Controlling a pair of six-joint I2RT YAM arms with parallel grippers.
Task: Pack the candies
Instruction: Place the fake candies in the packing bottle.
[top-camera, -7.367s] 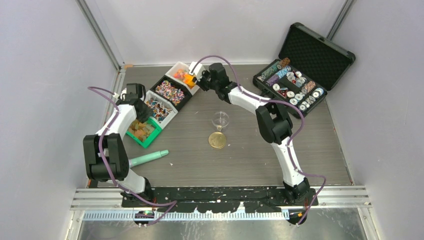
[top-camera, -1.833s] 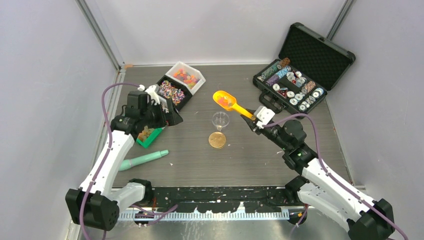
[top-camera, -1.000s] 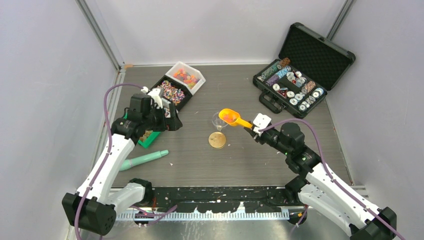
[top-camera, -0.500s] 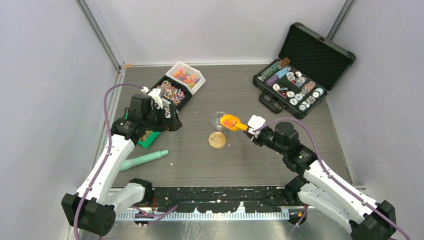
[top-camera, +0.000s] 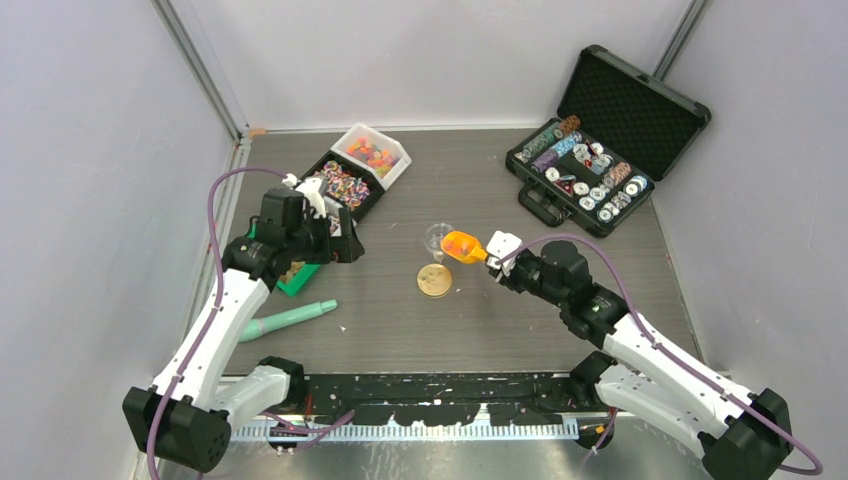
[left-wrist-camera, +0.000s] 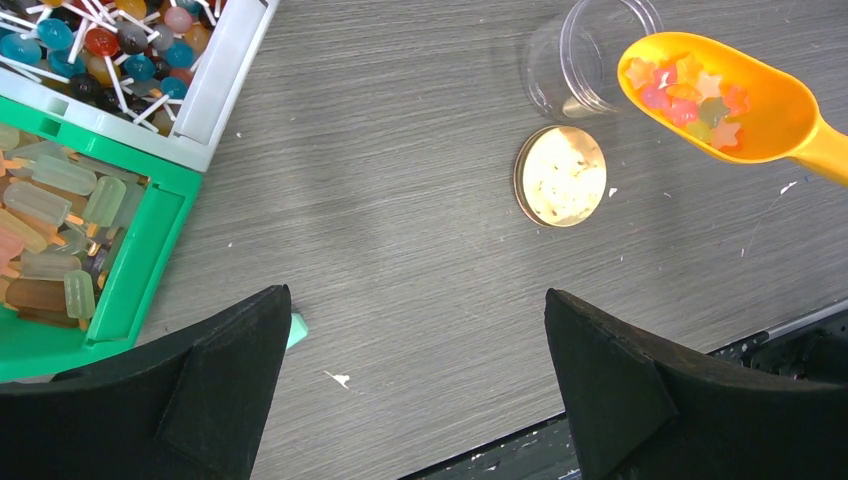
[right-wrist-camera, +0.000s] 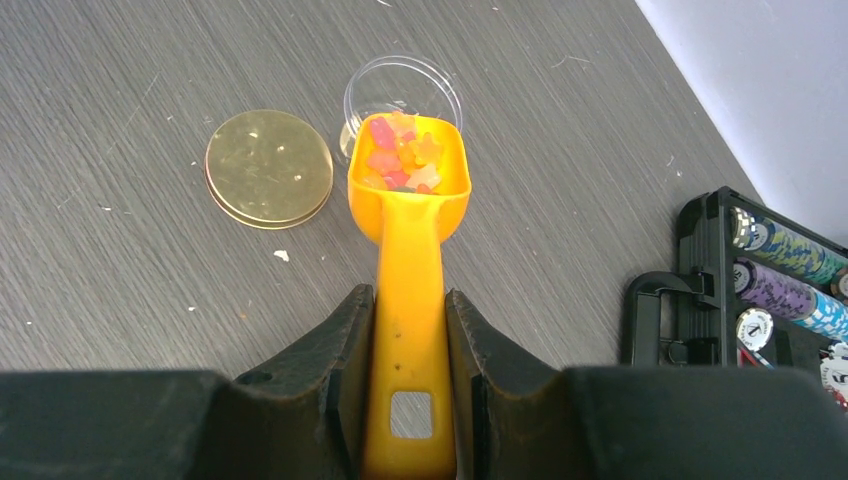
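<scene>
Left gripper (left-wrist-camera: 417, 298) hangs wide open, idle. Right gripper (right-wrist-camera: 410, 300) is clamped on the orange scoop (right-wrist-camera: 409, 200), its bowl over the clear jar (right-wrist-camera: 385, 85) rim. Candies (right-wrist-camera: 400, 155) lie in the scoop, unpoured. Jar looks empty, though its clear walls leave doubt.

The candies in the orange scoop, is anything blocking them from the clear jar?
Nothing visible does. The right hand holds the scoop with the candies right at the jar's open mouth, and the gold lid lies beside the jar, not on it.

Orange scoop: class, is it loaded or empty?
Loaded: the orange scoop carries small star-shaped candies in its bowl.
</scene>
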